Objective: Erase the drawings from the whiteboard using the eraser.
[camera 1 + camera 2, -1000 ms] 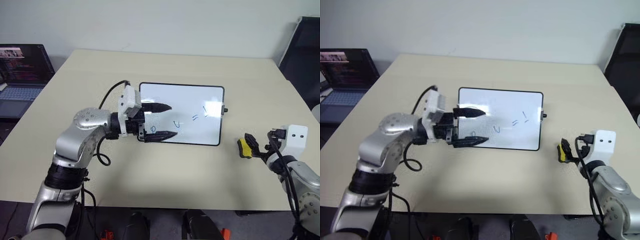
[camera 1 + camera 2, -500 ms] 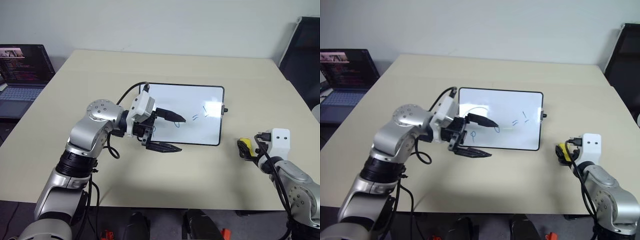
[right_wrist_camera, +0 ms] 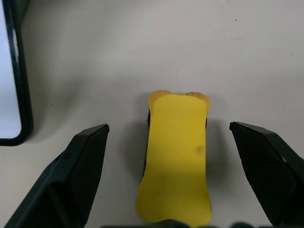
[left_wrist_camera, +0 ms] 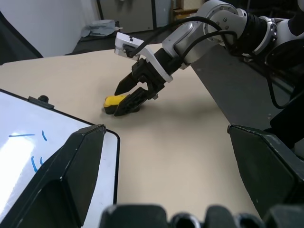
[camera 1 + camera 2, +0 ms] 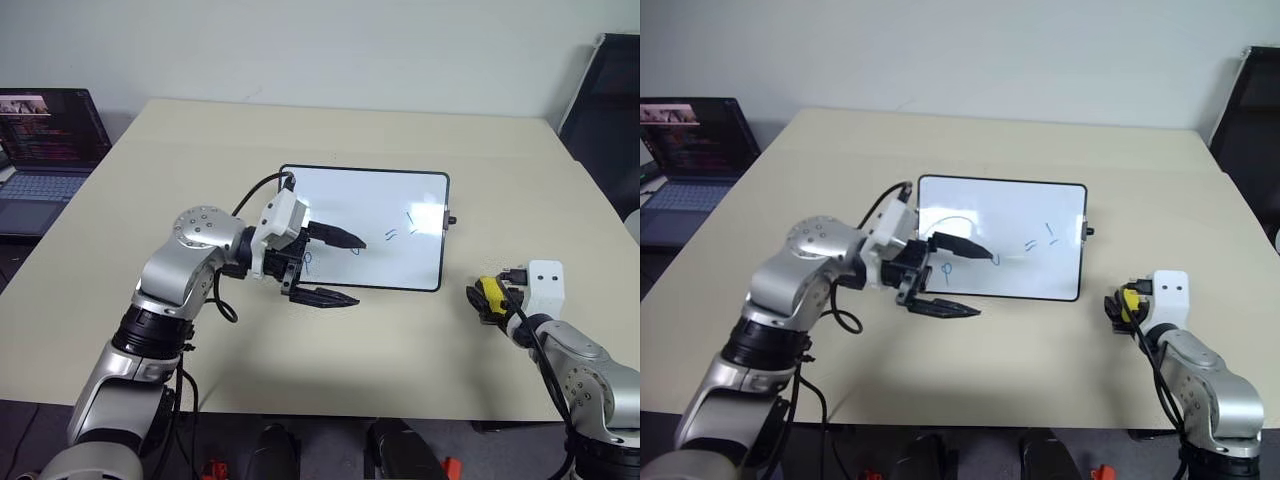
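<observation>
Beige table is seen under both arms, a laptop off at its left edge. Whiteboard lies flat mid-table, blue drawings unwiped on it. Left gripper is held over the board's near-left corner, fingers spread wide — nothing between them. Eraser lies on the table right of the board, straddled by the right gripper — fingers parted either side, not touching.

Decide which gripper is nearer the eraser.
Right. The right gripper straddles the eraser, open; the left gripper hovers at the whiteboard's near edge, far off.
</observation>
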